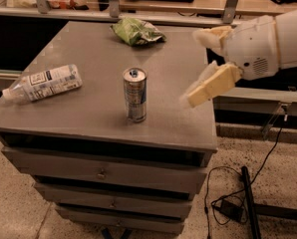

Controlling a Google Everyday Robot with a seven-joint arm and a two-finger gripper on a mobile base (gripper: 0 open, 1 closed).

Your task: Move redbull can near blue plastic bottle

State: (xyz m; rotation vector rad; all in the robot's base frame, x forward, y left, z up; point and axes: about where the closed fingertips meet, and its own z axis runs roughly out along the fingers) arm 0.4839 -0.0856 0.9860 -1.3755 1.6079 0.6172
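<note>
Grey metal makes up the counter (88, 44), a low cabinet with a flat top that fills the left and middle of the frame. Shallow drawers (101, 173) are stacked below its front edge.

The redbull can (134, 94) stands upright a little above and left of the centre of the frame, close to the counter's front edge. Its pull-tab top faces up and its silver and blue side faces the camera. Nothing touches it.

The blue plastic bottle (43, 83) lies on its side at the left of the frame, near the counter's left edge. Its pale cap points to the lower left and its white and dark-blue label is turned upward. The can and the bottle are well apart, with bare counter between them.

A green snack bag (136, 31) lies crumpled near the far edge of the counter, in the upper middle of the frame and well behind the can.

The claw (196, 66) comes in from the right side of the frame on a white arm (268, 41). It hangs over the right-hand part of the counter, to the right of the can and clear of it. Its two pale yellow fingers (212, 84) are spread apart, one higher and one lower, with nothing between them.

At the lower right, a black cable (268, 153) trails across the speckled floor to a small dark adapter (229, 210).
</note>
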